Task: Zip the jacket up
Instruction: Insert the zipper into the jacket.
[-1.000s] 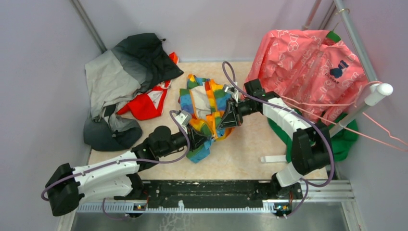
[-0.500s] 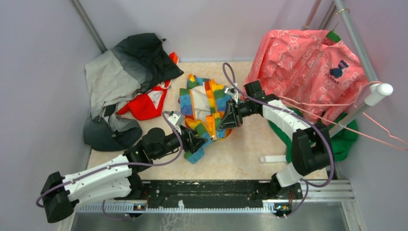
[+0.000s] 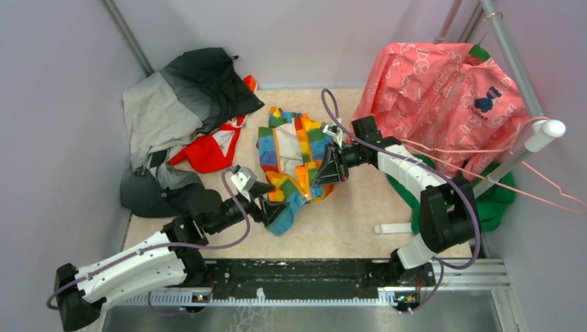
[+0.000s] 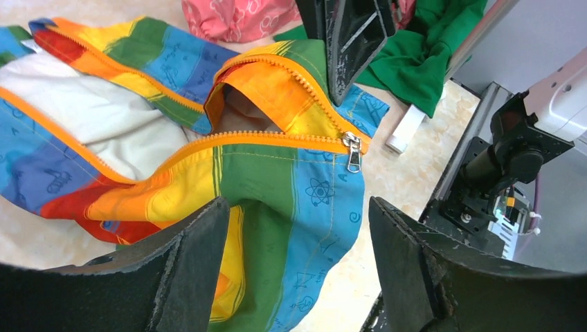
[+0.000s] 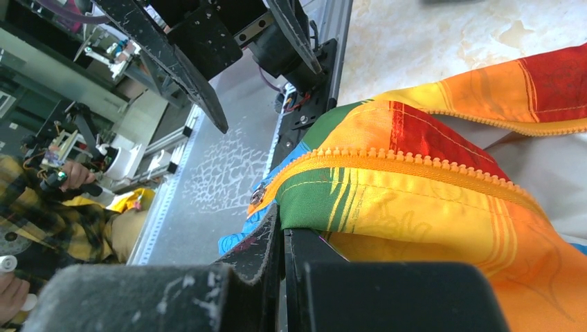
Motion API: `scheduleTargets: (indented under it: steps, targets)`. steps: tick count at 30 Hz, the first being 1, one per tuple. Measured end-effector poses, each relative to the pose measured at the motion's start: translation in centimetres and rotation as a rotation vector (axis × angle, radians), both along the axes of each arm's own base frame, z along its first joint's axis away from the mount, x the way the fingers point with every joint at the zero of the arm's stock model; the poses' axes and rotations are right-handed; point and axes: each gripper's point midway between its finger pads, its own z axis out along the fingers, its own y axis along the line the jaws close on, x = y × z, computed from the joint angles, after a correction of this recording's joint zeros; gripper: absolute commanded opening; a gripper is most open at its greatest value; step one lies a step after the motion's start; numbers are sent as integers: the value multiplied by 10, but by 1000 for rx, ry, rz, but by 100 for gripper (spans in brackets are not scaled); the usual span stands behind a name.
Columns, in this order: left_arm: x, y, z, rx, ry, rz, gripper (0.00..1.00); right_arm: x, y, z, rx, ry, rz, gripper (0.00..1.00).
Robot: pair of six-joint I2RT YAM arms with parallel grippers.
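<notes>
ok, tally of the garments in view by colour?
rainbow jacket: 1
grey-and-black jacket: 1
red garment: 1
pink patterned garment: 1
green garment: 1
Total: 5

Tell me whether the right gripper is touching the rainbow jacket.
Touching. In the right wrist view the right gripper, jaws shut, pinches the jacket fabric between them.
</notes>
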Motion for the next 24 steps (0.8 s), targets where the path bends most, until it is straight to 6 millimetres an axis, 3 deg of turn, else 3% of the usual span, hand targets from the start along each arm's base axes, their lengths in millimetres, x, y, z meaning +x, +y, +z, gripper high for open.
scheduleTargets:
  steps: [6, 11, 14, 18, 24]
  targets:
    - [-12, -4, 1, 33, -98, -57, 78, 1, 1, 1, 3, 1, 1, 0]
    - [-50, -30, -6, 128, -250, -183, 76, -1, 2, -1, -2, 19, 5, 0]
    - [-62, -40, -9, 187, -351, -189, 71, -1, 2, -2, -3, 22, 5, 0]
    - [-58, -44, -19, 296, -450, -98, 64, -1, 2, -2, 0, 19, 6, 0]
    - [-36, -37, -39, 452, -500, 66, 59, -1, 3, -1, 3, 19, 9, 0]
